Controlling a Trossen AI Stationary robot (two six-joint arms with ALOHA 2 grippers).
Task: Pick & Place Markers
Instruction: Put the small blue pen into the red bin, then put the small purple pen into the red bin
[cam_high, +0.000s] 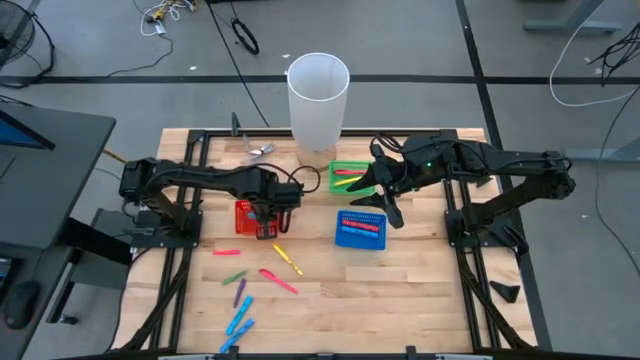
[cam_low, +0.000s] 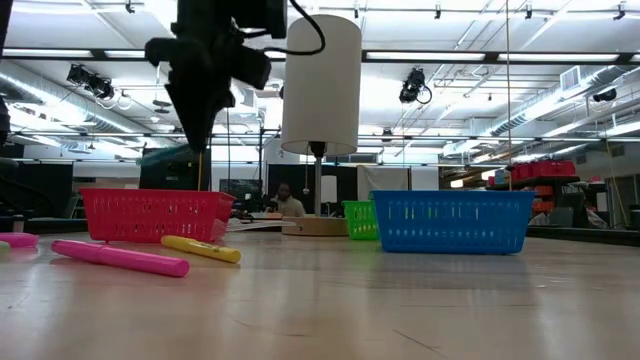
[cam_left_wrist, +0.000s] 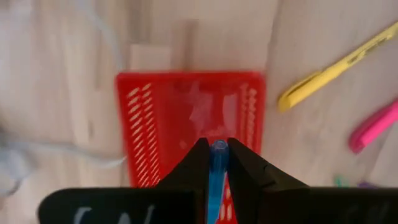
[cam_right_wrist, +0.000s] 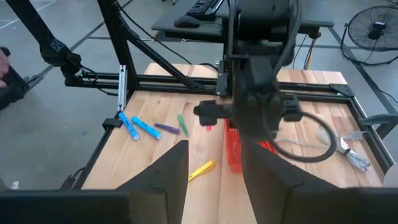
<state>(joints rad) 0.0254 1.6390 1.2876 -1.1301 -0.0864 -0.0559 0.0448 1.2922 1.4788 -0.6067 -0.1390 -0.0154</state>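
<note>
Two arms are showing on my screens, and the left gripper (cam_left_wrist: 217, 163) is hanging right above the red basket (cam_high: 256, 217), its fingers clamping a light blue marker (cam_left_wrist: 217, 180) that is sticking out nearly level to the left. I am seeing the same gripper (cam_low: 198, 135) from table height, hovering over that basket's (cam_low: 150, 214) rim. Loose markers are lying on the wooden table (cam_high: 400, 290) nearer to me than the baskets: a yellow marker (cam_high: 288, 259) and a pink marker (cam_high: 278, 281) just near of the red basket, a red one (cam_high: 227, 252) to their left, then a green one (cam_high: 234, 277), a purple one (cam_high: 240, 292) and two light blue ones (cam_high: 238, 320) nearest the front edge. More markers are sitting inside the blue basket (cam_high: 360, 229) and the green basket (cam_high: 348, 177). My right gripper (cam_high: 383, 196) is waiting between those two baskets with its fingers (cam_right_wrist: 168, 171) standing apart and holding nothing. A tall white cylinder (cam_high: 318, 96) is standing at the far edge.
</note>
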